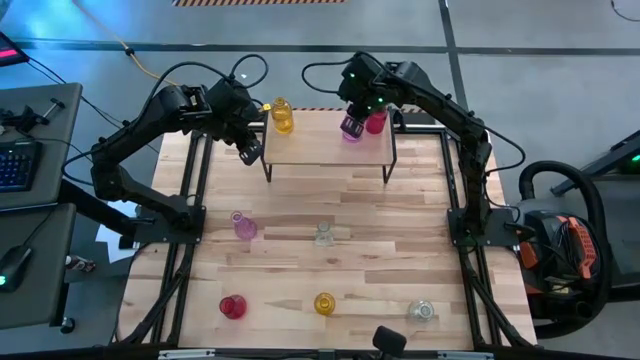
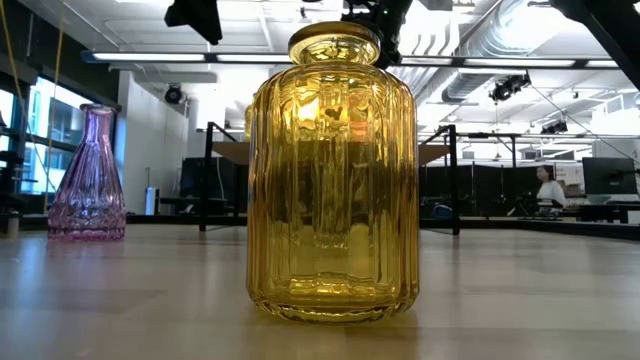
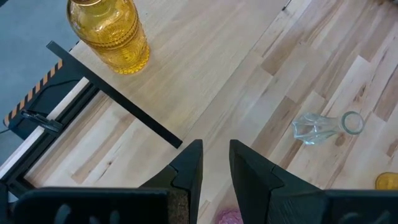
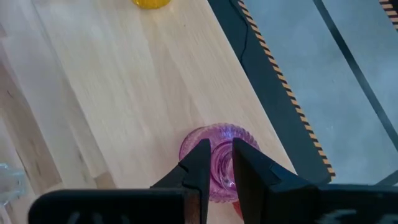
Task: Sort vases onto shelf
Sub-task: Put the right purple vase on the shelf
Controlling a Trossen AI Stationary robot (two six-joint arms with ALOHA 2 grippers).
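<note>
Pink glass sits between the right gripper's (image 4: 217, 163) fingers: the pink vase (image 4: 219, 163) stands on the shelf (image 1: 320, 150) toward its right end, and in the right wrist view the two dark fingers are closed in on either side of its neck. Whether they are pinching it or have just let go is hard to settle, but they look clamped on it. Just beside it, farther right, a red vase (image 1: 376, 122) already stands on the shelf, and a yellow vase (image 1: 283, 116) stands at the left end.

The step in hand appears to be placing this pink vase on the shelf. The next move probably calls for the fingers to part and the arm to rise straight up, so that neither the neck nor the red neighbour is knocked.

The left gripper (image 1: 250, 151) hangs above the shelf's left front corner, its fingers nearly together with nothing between them. It looks free to fetch another vase.

Five vases are not yet sorted on the tabletop (image 1: 400, 230): a second pink vase (image 1: 243, 225) and a clear vase (image 1: 323, 234) standing upright in the middle, then a red vase (image 1: 232, 306), a yellow vase (image 1: 324, 303) and another clear vase (image 1: 422, 310) along the near edge. The middle clear one will likely need a grasp along its body or neck.
</note>
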